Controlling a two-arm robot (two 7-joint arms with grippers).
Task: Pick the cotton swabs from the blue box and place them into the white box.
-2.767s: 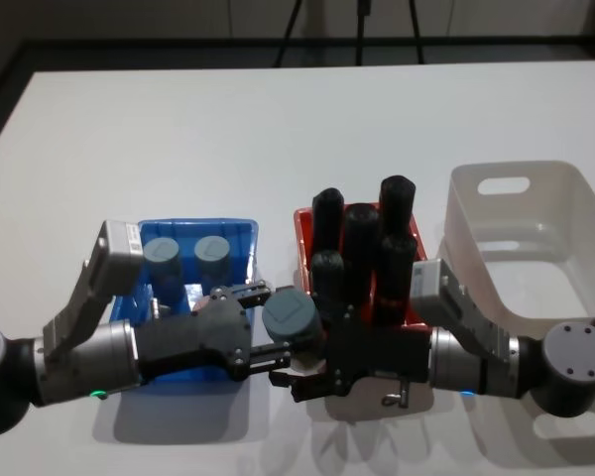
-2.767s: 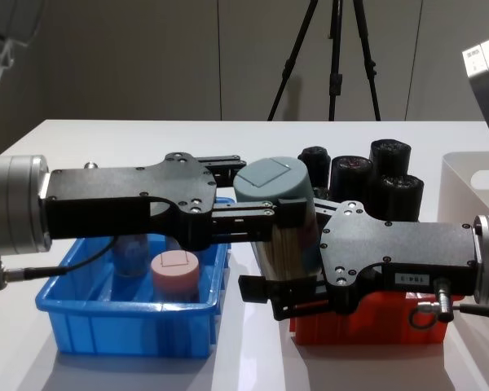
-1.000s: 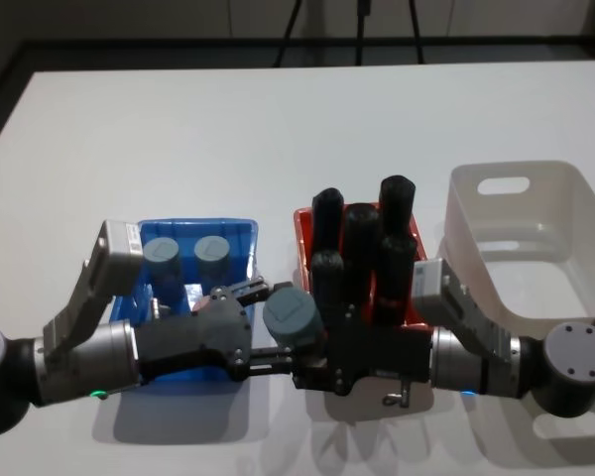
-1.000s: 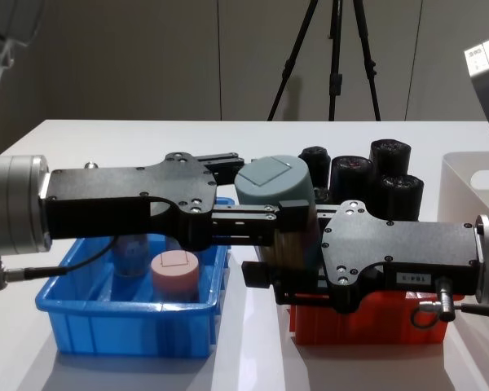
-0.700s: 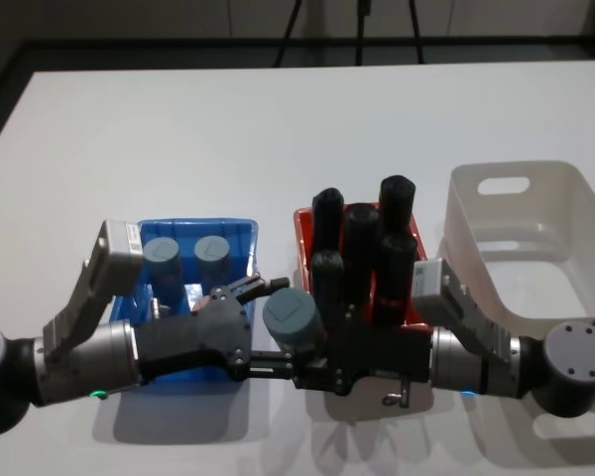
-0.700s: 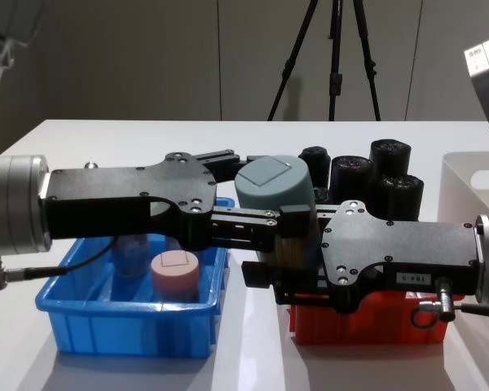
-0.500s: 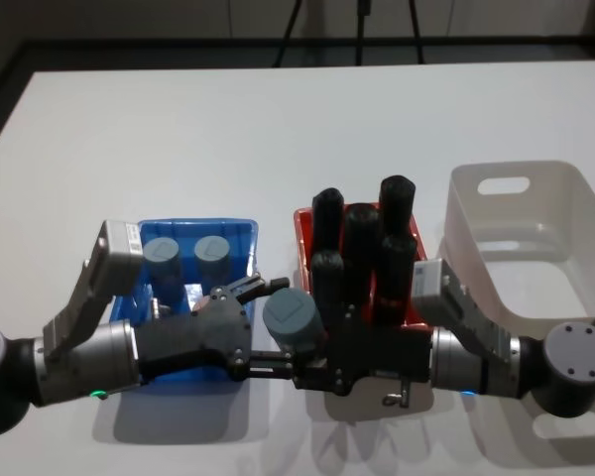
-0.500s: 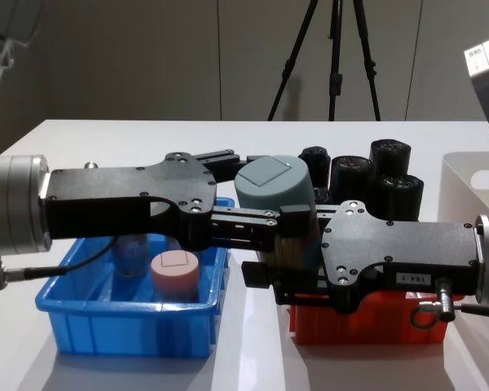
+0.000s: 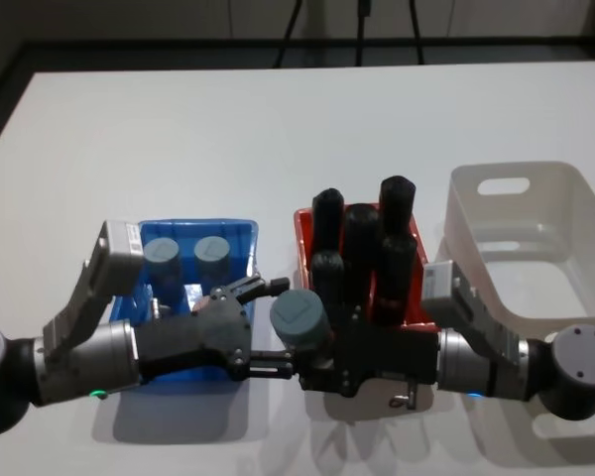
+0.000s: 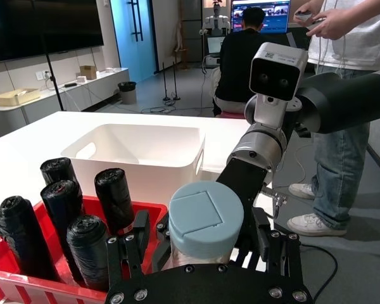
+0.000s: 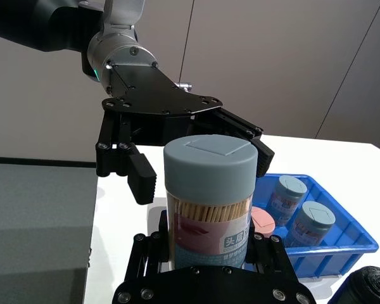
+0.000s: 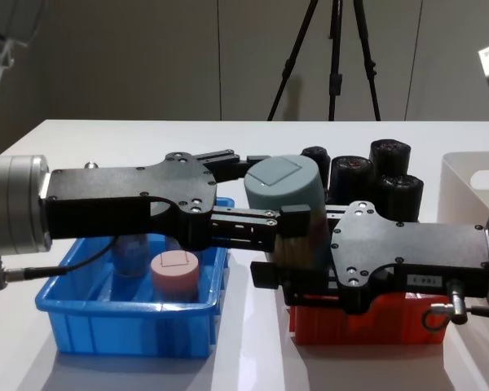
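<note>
A cotton swabs tub (image 9: 298,317) with a grey-blue lid hangs above the table between the blue box (image 9: 240,231) and the red tray. My right gripper (image 9: 317,343) is shut on its clear body (image 11: 208,221). My left gripper (image 9: 271,327) stands open beside it, its fingers (image 11: 142,180) spread clear of the tub (image 12: 284,186). Two grey-blue tubs (image 9: 164,253) stand at the blue box's far end and a pink one (image 12: 174,273) nearer me. The white box (image 9: 567,186) stands at the right, with nothing showing inside.
A red tray (image 9: 302,220) packed with tall black rolls (image 9: 362,248) sits between the blue box and the white box, right behind the held tub. In the left wrist view, people stand in the room beyond the table.
My right gripper has closed on the tub and my left gripper's fingers have spread off it. The right gripper and tub have shifted slightly right, away from the left gripper.
</note>
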